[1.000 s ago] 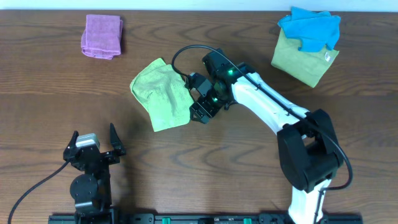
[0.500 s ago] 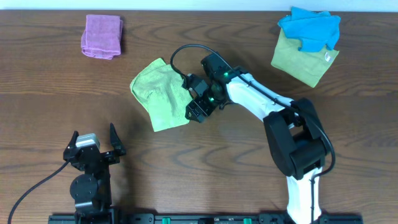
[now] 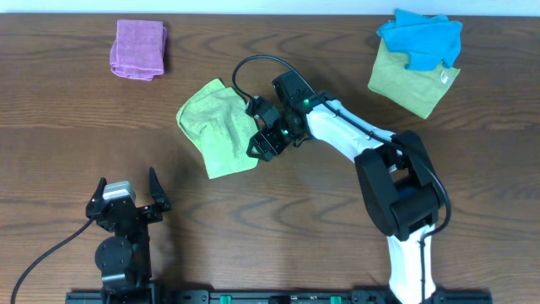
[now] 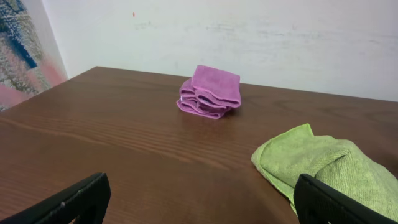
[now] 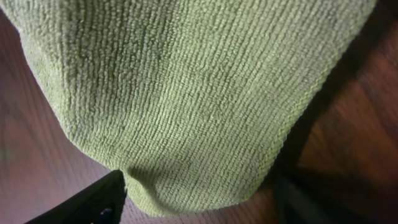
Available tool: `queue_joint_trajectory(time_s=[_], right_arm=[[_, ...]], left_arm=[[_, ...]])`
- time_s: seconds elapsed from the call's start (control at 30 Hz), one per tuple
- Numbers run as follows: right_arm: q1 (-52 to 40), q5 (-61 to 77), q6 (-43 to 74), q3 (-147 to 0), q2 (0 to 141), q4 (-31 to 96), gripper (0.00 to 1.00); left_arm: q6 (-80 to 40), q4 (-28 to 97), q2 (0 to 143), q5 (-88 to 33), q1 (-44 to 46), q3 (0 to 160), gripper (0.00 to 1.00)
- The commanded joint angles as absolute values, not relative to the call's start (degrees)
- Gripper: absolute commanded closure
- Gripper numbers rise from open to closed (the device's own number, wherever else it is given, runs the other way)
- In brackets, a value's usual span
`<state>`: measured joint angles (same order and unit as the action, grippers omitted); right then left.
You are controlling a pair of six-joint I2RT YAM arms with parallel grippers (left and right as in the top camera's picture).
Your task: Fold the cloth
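Your right claw (image 3: 257, 148) is down at the worktop (image 3: 278, 245), fingers spread with the right-hand edge of the cloth (image 3: 219, 127) between them, nothing pinched yet. Your left claw (image 3: 126, 181) is parked by the near edge, wide open and empty. The cloth sits a bit left of the middle, rumpled, looks partly doubled over. It's light, floppy microfibre, so I'd guess it'll sag and bunch if you grab mid-panel. Pinch right on the hemmed corner, get low, and catch every layer.
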<state>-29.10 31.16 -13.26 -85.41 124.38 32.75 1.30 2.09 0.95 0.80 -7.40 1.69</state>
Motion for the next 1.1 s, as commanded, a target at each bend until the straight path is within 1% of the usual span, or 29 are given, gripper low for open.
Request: queue_joint_trajectory(time_s=[0.0,0.1,0.13,0.17,0.2,0.23,0.3,0.37,0.47,0.57,0.87,0.97,1.07], right_arm=[[-28.8,32.58,-12.29,-85.19,125.75,32.8,0.28],[-28.8,32.23,-12.25,-85.19,125.75,33.15,0.39],[-28.8,32.16,-12.25,-85.19,125.75,33.17,0.44],[-28.8,32.16,-12.23,-85.19,125.75,33.17,0.53],[-28.8,32.08,-11.77,-85.19,125.75,33.17,0.69],[-28.8,31.77,-10.92,-85.19,125.75,33.15,0.78],[-28.8,31.75,-10.24,-85.19,125.75,33.17,0.9],[-28.8,31.75,-9.67,-85.21,125.75,33.17,0.99],[-28.71,31.48,-8.82,-86.39,125.62,34.89,0.99],[-28.1,28.97,-8.84,-90.59,124.97,40.66,0.99],[-25.71,6.26,-8.8,-111.66,123.94,66.35,0.99],[-25.12,-1.56,-7.42,-114.41,123.94,71.31,0.99],[-24.6,-7.66,-5.39,-114.39,123.94,73.17,0.99]], left_arm=[[1.52,4.27,0.64,1.5,-7.49,0.25,0.05],[1.52,4.25,0.64,1.5,-7.49,0.25,0.05],[1.52,4.25,0.64,1.5,-7.49,0.25,0.05],[1.52,4.27,0.64,1.48,-7.49,0.25,0.05],[1.52,4.25,0.64,1.5,-7.49,0.25,0.04],[1.52,4.27,0.64,1.5,-7.49,0.25,0.05],[1.52,4.27,0.64,1.5,-7.49,0.25,0.05],[1.52,4.27,0.64,1.5,-7.49,0.25,0.04],[1.52,4.25,0.64,1.5,-7.49,0.25,0.05],[1.52,4.25,0.64,1.5,-7.49,0.25,0.05],[1.52,4.25,0.64,1.5,-7.49,0.25,0.05],[1.52,4.25,0.64,1.5,-7.49,0.25,0.05],[1.52,4.27,0.64,1.48,-7.49,0.25,0.05]])
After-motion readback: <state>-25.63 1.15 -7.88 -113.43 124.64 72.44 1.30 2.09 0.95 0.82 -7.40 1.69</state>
